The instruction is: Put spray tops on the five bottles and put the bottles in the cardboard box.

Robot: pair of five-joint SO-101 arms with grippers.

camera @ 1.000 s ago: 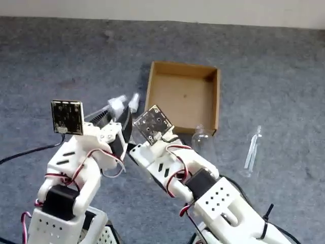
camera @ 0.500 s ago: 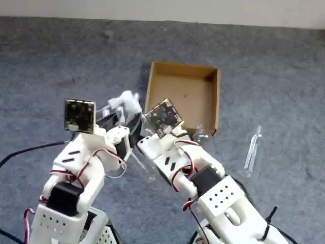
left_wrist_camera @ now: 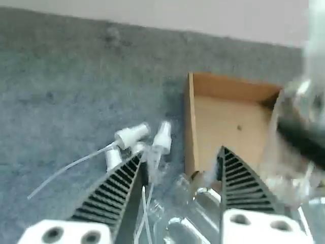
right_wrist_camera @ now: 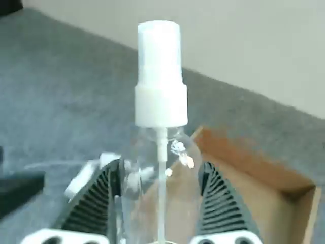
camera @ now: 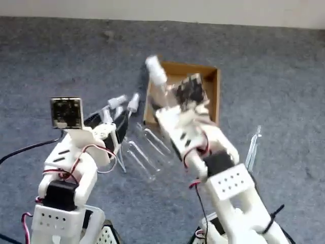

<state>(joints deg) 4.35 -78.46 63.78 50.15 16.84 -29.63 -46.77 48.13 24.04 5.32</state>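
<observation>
The left tool (left_wrist_camera: 181, 154), fingers apart, is near four loose spray tops (left_wrist_camera: 132, 134) and at least two clear bottles (camera: 138, 158) lying on the grey carpet (camera: 61, 56). The right tool (right_wrist_camera: 158, 170) is clamped on one bottle (right_wrist_camera: 152, 152), which holds the tube (right_wrist_camera: 161, 168) of its fitted spray top (right_wrist_camera: 160, 76). It is above the left wall of the cardboard box (left_wrist_camera: 231, 119), whose bare brown floor shows.

Nothing here you can read.

You won't find a legible word, number or label on the cardboard box (camera: 216, 86), and the bottle (right_wrist_camera: 160, 173) and its white spray top (right_wrist_camera: 160, 76) are just as plain. The same goes for the small dark board (camera: 66, 112) mounted at a wrist (any marks on it are too small to make out).
</observation>
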